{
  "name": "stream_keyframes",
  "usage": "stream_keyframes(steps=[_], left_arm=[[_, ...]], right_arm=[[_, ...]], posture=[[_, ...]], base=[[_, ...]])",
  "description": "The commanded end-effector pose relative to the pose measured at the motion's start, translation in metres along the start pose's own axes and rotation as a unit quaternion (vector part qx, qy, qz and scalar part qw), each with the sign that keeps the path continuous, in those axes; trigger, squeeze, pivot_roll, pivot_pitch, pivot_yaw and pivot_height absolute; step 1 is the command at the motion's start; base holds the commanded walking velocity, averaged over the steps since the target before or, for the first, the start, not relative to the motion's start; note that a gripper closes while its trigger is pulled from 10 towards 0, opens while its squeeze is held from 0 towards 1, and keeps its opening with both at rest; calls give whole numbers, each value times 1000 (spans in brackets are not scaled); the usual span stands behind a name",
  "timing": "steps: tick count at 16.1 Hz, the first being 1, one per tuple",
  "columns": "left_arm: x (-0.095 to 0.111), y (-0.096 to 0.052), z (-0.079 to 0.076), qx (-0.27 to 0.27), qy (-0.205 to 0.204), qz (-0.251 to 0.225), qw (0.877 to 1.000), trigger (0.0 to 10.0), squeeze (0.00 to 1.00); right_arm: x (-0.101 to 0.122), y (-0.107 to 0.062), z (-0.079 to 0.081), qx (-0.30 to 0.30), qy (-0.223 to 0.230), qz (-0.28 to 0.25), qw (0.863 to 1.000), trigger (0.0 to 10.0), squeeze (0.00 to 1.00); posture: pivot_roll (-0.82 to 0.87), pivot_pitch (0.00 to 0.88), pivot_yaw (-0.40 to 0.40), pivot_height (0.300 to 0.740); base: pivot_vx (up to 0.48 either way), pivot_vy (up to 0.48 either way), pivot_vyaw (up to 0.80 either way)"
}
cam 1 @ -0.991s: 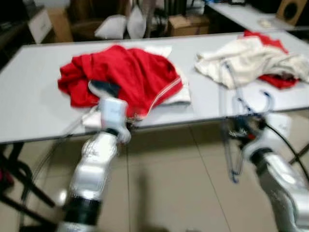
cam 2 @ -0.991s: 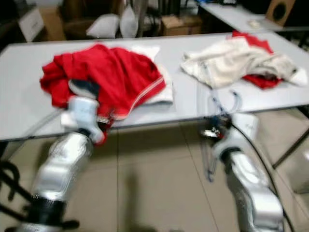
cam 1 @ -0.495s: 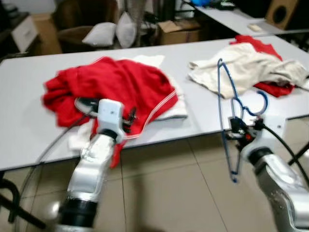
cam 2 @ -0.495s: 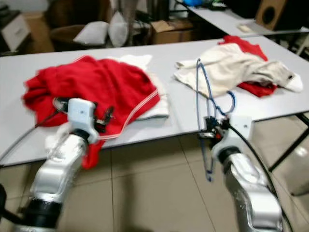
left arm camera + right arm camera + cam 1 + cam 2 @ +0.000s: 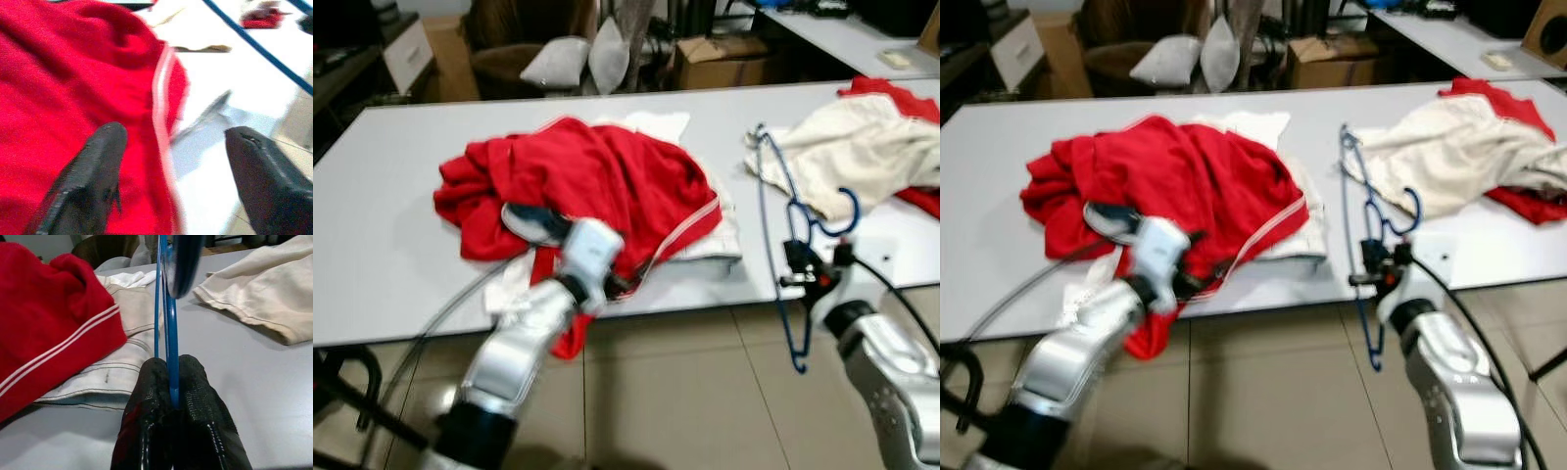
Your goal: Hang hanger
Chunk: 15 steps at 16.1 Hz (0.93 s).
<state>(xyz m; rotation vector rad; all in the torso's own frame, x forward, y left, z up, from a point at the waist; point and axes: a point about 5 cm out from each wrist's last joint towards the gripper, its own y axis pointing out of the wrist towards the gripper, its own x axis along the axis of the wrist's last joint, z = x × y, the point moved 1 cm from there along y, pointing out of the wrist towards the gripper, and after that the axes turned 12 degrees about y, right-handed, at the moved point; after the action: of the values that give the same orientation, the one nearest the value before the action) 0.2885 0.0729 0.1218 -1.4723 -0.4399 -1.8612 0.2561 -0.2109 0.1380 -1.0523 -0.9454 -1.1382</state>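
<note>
Nearest me, my right gripper (image 5: 168, 396) sits just off the near edge of the grey table (image 5: 372, 225), on the right. Its two black fingers are pinched tight together on the wire of the blue hanger (image 5: 781, 230), and the wrist view shows the wire running straight up out of the seam between the pads. The hanger stands roughly upright in that grip, its hook (image 5: 842, 211) curling to the right above the gripper, one end dropping below the table edge toward the tiled floor (image 5: 685, 392).

On the left, my left gripper (image 5: 171, 147) reaches over the near table edge. Its fingers (image 5: 93, 171) are spread wide and hold nothing; one lies over the red garment (image 5: 587, 186), the other over bare table, with the garment's white-striped hem between them. Part of the red cloth hangs off the edge beneath that arm.

A white garment (image 5: 705, 235) lies under the red one. Further right, a cream garment (image 5: 862, 152) is heaped on the table, with another red piece (image 5: 891, 93) beyond it. Past the far edge I see pillows (image 5: 578, 61) and a cardboard box (image 5: 720, 61).

I judge the step in hand to be bringing the empty left gripper across toward the hanger. Next, the left gripper should move on past that hem toward the hanger, and the right should bring the hanger across to it without snagging the table edge.
</note>
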Motion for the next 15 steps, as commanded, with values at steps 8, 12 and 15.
stream_keyframes(steps=[8, 12, 15], left_arm=[[-12, 27, -3, -52, 61, 72, 994, 10000, 0], [-19, 37, -1, -29, 71, 92, 993, 10000, 0], [4, 29, 9, 21, -42, -6, 999, 10000, 0]], right_arm=[[0, -6, -4, -2, -5, 8, 1000, 10000, 0], [0, -6, -4, -3, -5, 10, 1000, 10000, 0], [1, -8, 3, 10, 3, 0, 1000, 10000, 0]], posture=[[-76, 0, 36, 740], [-82, 0, 35, 740], [-83, 0, 43, 740]], base=[[0, 0, 0], [0, 0, 0], [0, 0, 0]])
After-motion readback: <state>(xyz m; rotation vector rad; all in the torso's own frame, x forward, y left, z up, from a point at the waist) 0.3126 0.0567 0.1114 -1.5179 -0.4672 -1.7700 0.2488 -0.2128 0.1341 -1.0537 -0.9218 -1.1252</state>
